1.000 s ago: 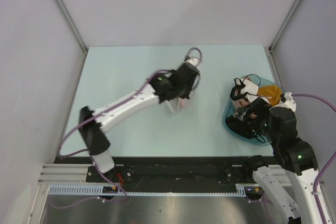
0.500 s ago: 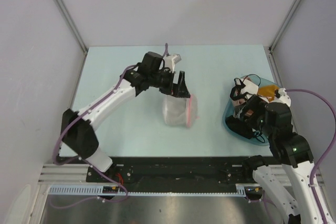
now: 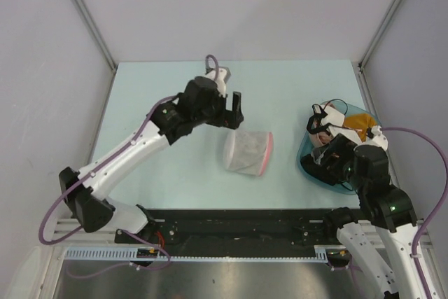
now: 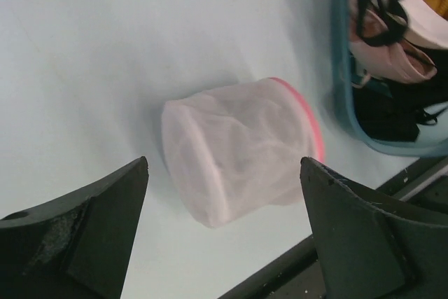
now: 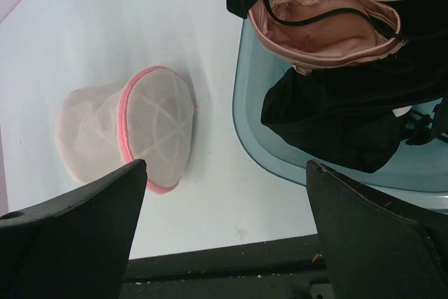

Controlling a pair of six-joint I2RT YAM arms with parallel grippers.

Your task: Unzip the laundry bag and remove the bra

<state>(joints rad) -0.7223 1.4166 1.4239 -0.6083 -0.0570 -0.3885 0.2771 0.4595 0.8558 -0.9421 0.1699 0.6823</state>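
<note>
Top external, laundry bag (image 3: 247, 151) sideways, rim (image 3: 267, 152) rightward, left tool (image 4: 224, 162), right tool (image 5: 225, 166) gaping, empty

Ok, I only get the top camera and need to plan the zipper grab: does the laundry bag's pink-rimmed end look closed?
Observer: Right wrist view: a mesh dome with crossed seams covers that end of the laundry bag; no gap shows.
Operator: Zipper pull?
Observer: None I can make out in either wrist view.
Operator: What's in the basin?
Observer: A pink lace-edged bra lying over black clothing.
</note>
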